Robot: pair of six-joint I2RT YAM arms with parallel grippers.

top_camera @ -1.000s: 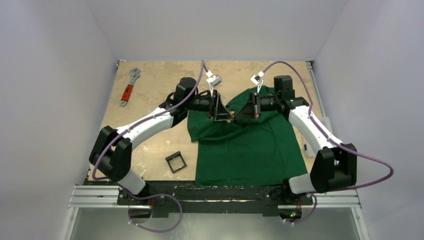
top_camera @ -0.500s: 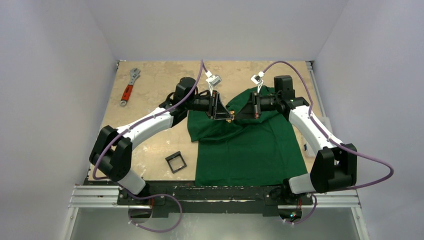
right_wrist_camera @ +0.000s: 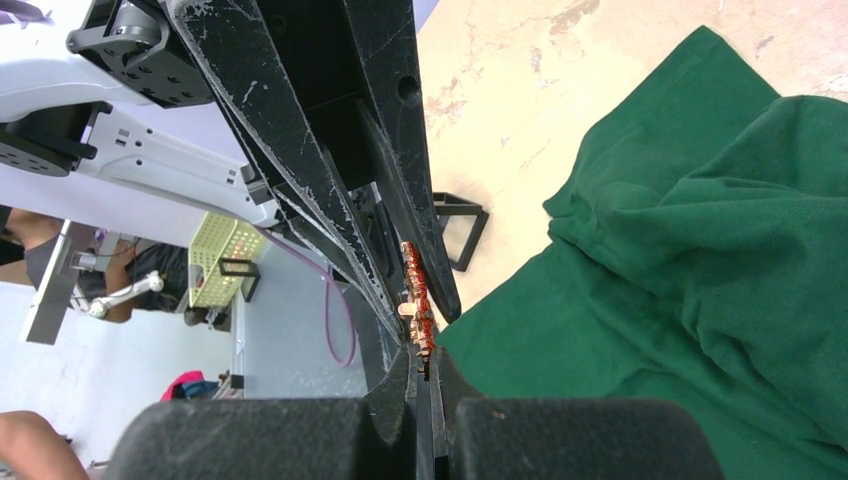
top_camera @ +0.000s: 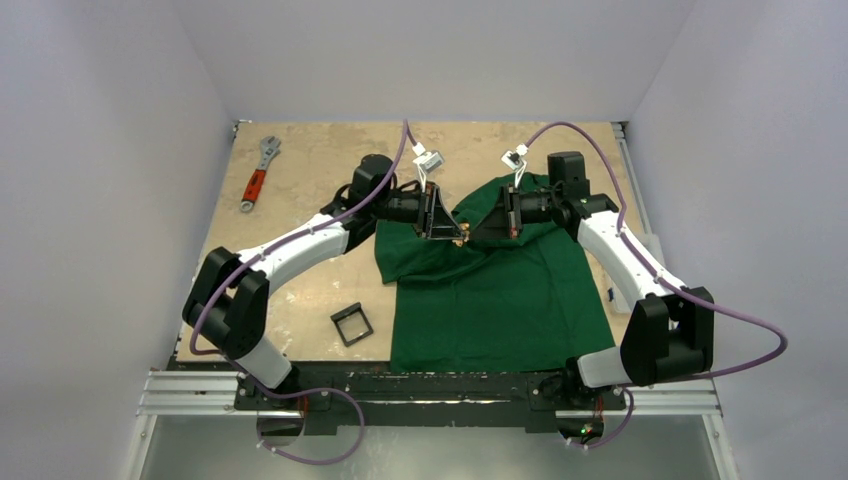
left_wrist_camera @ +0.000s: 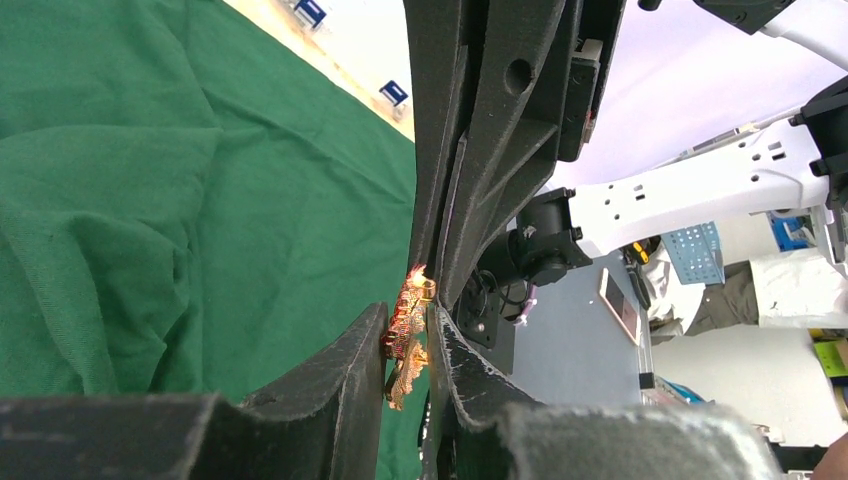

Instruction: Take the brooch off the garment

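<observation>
Brooch (left_wrist_camera: 409,345): centre, far half of surface, above garment (top_camera: 500,300), pinched edge-on in left pincer (left_wrist_camera: 405,322). Right pincer (right_wrist_camera: 422,365): pressed together just beside it, in mid-air well above the cloth. Risks: thin grip slips; a caught pin drags or tears cloth.

Wrench (top_camera: 257,177), black square frame (top_camera: 351,325)

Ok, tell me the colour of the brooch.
Orange-red with gold glints; the brooch shows best in the left wrist view.

Orange-red brooch (right_wrist_camera: 414,295) at the tip of closed right jaws, dark green garment (right_wrist_camera: 700,250) rumpled alongside, tan table (right_wrist_camera: 520,90) beyond.
</observation>
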